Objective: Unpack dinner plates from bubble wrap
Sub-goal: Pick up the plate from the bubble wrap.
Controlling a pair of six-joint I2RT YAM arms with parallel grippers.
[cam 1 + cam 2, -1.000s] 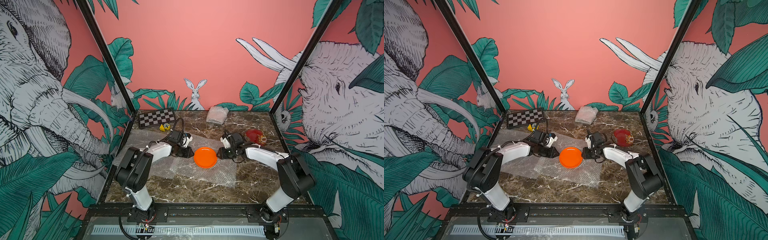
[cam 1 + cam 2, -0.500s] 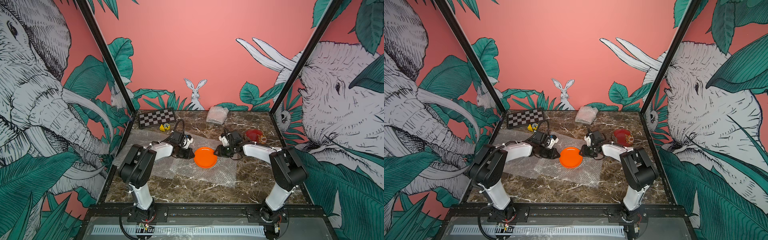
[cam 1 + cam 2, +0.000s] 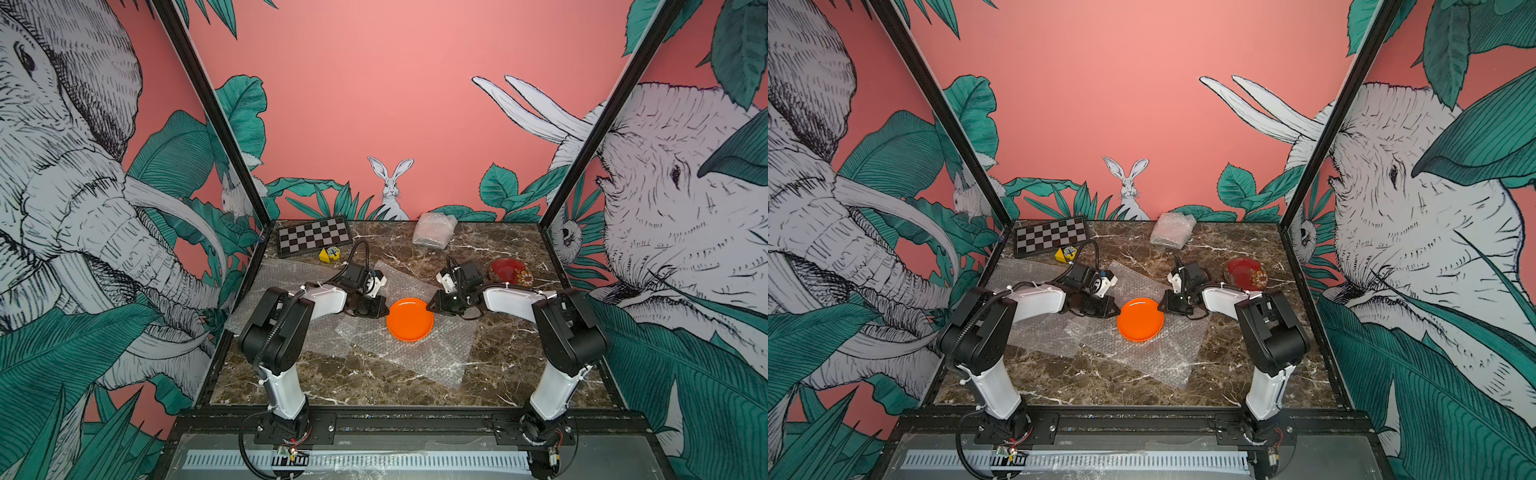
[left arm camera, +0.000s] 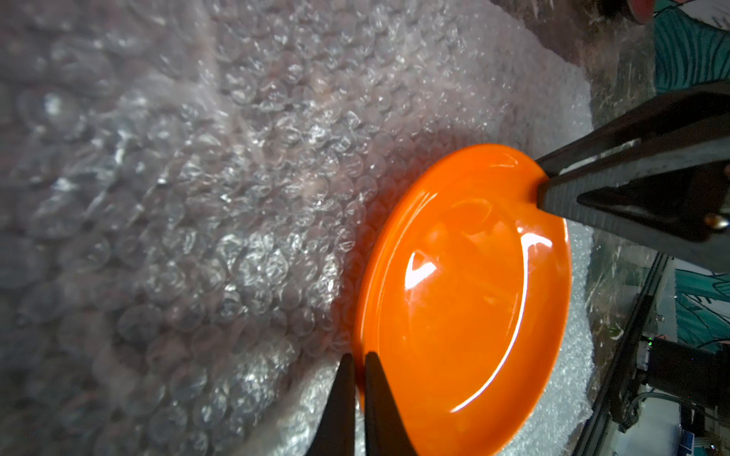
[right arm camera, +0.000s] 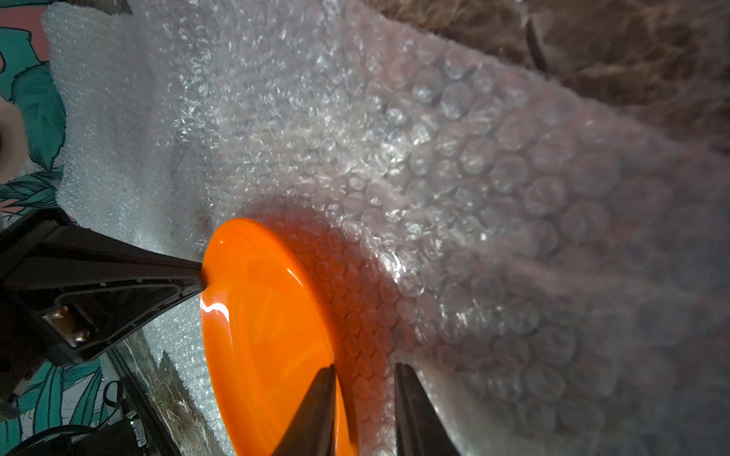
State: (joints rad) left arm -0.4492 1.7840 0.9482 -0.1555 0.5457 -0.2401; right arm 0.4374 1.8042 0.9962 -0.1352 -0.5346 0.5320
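In both top views, orange plate point(image 3: 410, 319) flat on bubble wrap point(image 3: 444, 353) at centre, flanked by left gripper point(image 3: 385, 310) and right gripper point(image 3: 431, 305). Left wrist: clamped tight on the plate's rim. Right wrist: straddling the opposite rim, jaws apart.

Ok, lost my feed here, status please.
Left gripper jaws shut on glossy round orange plate rim. Right gripper jaws open, straddling opposite rim. Clear bubble wrap sheet underneath; nothing blocking.
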